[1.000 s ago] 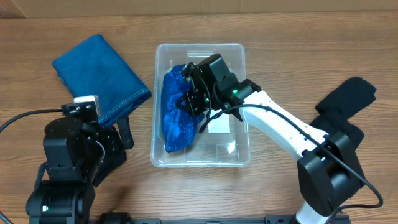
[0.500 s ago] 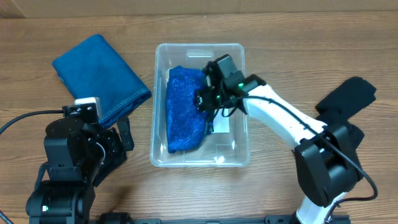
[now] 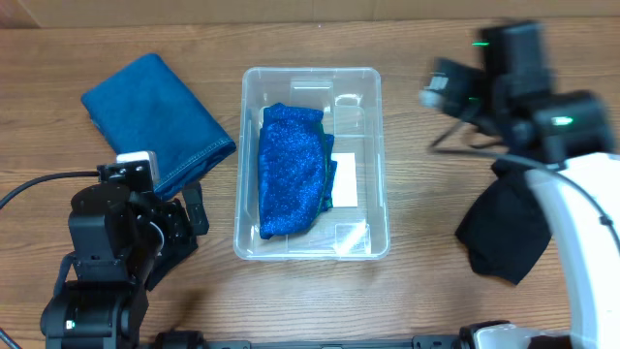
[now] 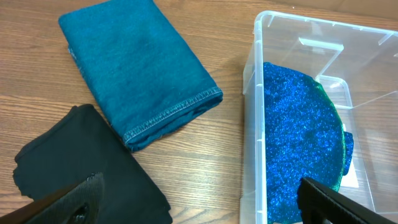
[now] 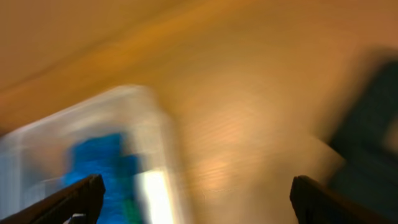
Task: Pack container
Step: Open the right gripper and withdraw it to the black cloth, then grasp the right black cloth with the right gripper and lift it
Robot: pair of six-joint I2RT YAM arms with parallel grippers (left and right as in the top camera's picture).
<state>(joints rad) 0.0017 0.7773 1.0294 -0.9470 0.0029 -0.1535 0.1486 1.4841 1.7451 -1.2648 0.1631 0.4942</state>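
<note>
Container sat mid-table, already holding one glittery blue cloth along its left half, beside the white label. Left to pack, by my reckoning: the folded teal towel near its left side, a black cloth well to its right, and another black cloth (partly hidden from overhead by the left gripper). Left gripper hung with fingers spread wide, empty; right gripper, blurred, likewise showed parted fingers gripping nothing.
</note>
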